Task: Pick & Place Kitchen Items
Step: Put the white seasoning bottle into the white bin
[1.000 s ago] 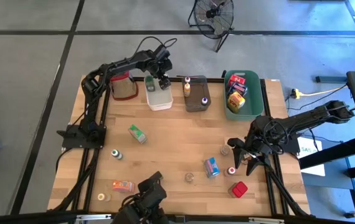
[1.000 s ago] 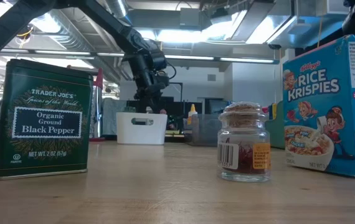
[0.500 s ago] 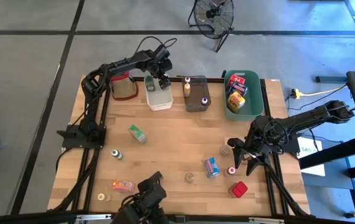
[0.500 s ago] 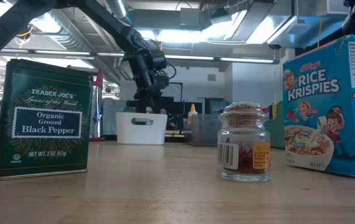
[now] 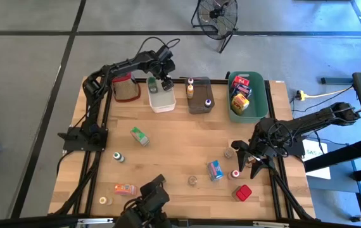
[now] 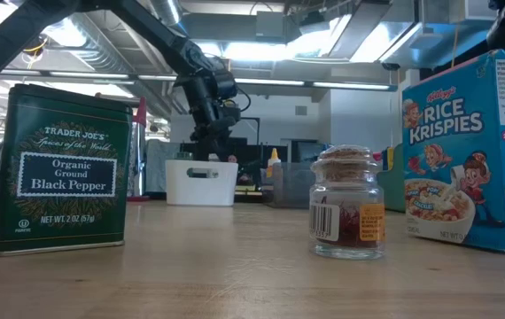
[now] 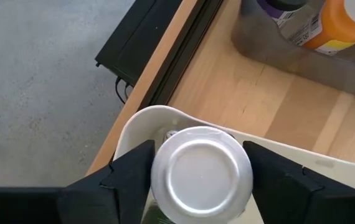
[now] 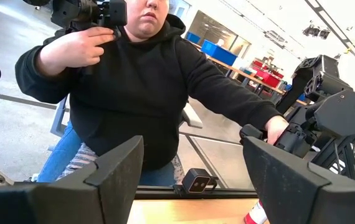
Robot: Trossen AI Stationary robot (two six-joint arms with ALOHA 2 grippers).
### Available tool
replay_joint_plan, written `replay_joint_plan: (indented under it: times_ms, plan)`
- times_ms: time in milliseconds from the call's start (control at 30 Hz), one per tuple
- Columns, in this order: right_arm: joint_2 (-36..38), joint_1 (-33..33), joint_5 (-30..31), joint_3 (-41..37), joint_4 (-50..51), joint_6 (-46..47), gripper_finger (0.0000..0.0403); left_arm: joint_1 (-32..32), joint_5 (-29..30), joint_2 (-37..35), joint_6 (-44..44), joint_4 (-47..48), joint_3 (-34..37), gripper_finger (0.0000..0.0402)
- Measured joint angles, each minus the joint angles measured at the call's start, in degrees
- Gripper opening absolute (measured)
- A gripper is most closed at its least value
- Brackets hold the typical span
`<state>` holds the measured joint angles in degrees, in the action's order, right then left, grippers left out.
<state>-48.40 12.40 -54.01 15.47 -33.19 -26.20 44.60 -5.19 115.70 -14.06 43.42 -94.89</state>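
High view, looking straight down on a light wooden table [image 5: 174, 158]. At its far edge stand a white plastic tub [image 5: 161, 98], a grey see-through tub [image 5: 200, 96] and a green tub [image 5: 247, 96]. The left gripper [image 5: 166, 82] hangs over the white tub. In the left wrist view its two dark fingers [image 7: 127, 171] stand on either side of a small jar with a round silver lid [image 7: 201, 174], close against the lid; whether they press it or have just let go cannot be told. The jar sits inside the white tub.

The right gripper [image 5: 247, 158] is raised near the table's right edge, its jaws spread wide and holding nothing; a red-capped bottle [image 5: 235, 173] stands below it, not touching. The right wrist view looks into the room, where a person in a black hoodie [image 8: 146, 81] sits.

Loose kitchen items lie scattered: a small green box [image 5: 140, 135], a green-capped bottle [image 5: 118, 156], a blue cereal box [image 5: 215, 170], a red box [image 5: 243, 192] and an orange packet [image 5: 125, 189]. Low view, close up: a dark green black-pepper tin [image 6: 62, 168] and a little glass spice jar [image 6: 346, 204].
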Motion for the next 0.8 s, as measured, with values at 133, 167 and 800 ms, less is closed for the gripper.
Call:
replay_joint_plan:
  times_ms: [133,167,800]
  plan:
    - [0.00,0.00,-0.01,0.00,0.00,0.00,0.0280,0.00,0.22,-0.04,0.39,0.01,0.00,0.0259]
    - [-0.01,0.00,-0.01,0.00,0.00,0.00,0.0280,0.00,0.31,-0.04,0.37,0.00,0.00,0.0264]
    - [0.00,0.02,3.77,-0.01,0.05,0.80,0.0280,-0.05,0.89,-0.43,-0.22,0.33,0.00,0.0275]
